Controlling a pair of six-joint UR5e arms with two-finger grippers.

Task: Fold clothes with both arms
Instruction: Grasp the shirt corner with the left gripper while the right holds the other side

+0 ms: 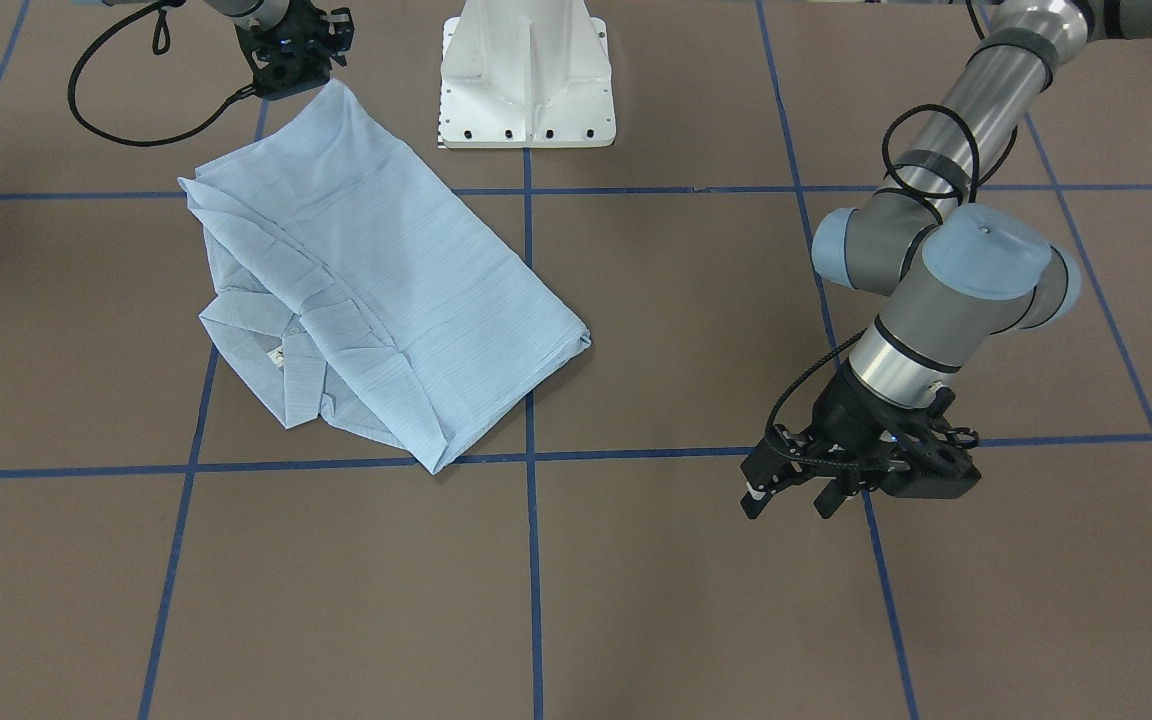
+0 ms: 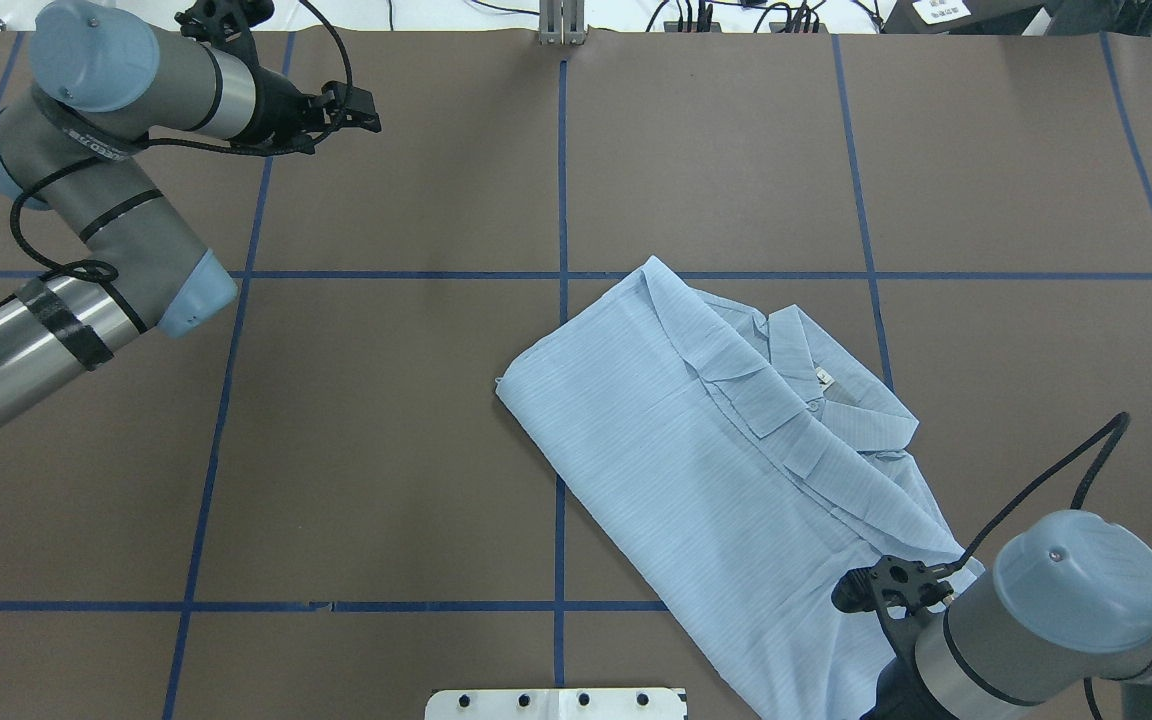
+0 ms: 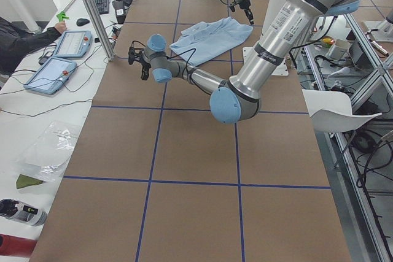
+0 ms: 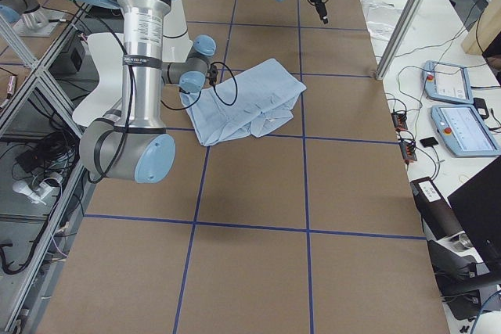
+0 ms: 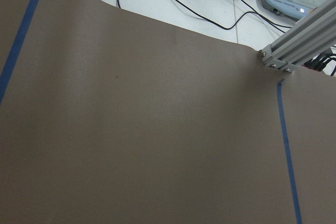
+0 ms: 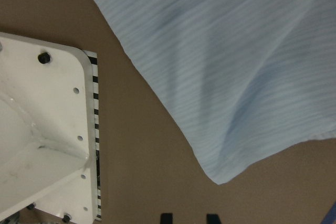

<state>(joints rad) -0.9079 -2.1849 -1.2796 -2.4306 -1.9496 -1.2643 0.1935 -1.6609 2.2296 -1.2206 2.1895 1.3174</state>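
Note:
The clothes are one light blue striped shirt (image 1: 386, 290), folded into a long slab with its collar (image 1: 296, 345) showing, lying flat on the brown table (image 1: 636, 600). My right gripper (image 6: 189, 217) hovers at the shirt's corner nearest the robot base (image 6: 218, 179). Its two fingertips stand close together with no cloth between them, and it is only just starting to open. In the front-facing view this gripper (image 1: 296, 65) sits just beyond that corner. My left gripper (image 1: 794, 495) hangs open and empty over bare table, far from the shirt (image 2: 716, 450).
The white pedestal base (image 1: 526, 80) stands beside the shirt's near corner. An aluminium post (image 5: 299, 40) rises at the table's far edge, with two tablets (image 3: 67, 44) and a person's sleeve (image 3: 24, 35) beyond. Blue tape lines (image 1: 533, 560) grid the table.

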